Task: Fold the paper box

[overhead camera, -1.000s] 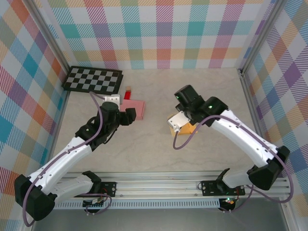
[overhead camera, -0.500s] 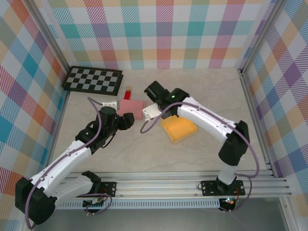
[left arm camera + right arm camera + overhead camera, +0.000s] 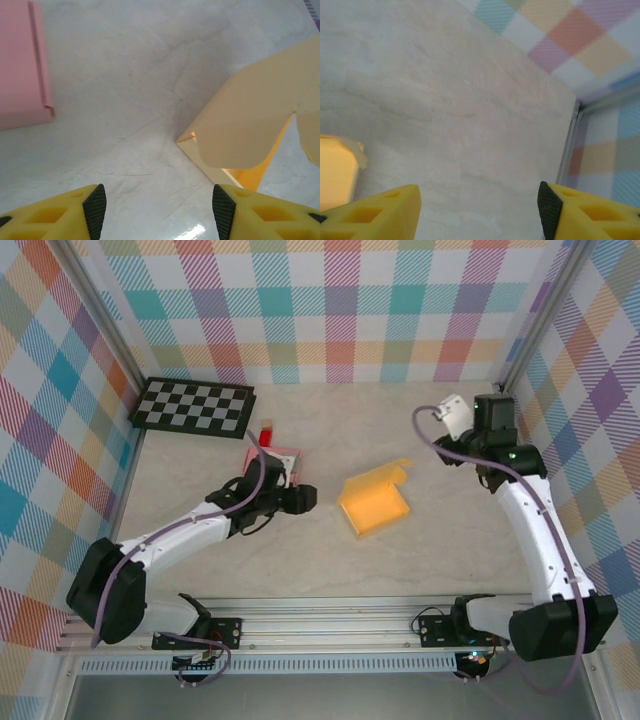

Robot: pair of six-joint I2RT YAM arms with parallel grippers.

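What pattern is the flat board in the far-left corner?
Black-and-white checkerboard, clearest in top external view.

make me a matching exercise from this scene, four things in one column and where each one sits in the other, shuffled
1 checkerboard
2 yellow box
3 pink box
4 right gripper

a centre
b far right
c far left corner
d between checkerboard and yellow box

Pairs: 1-c, 2-a, 3-d, 4-b
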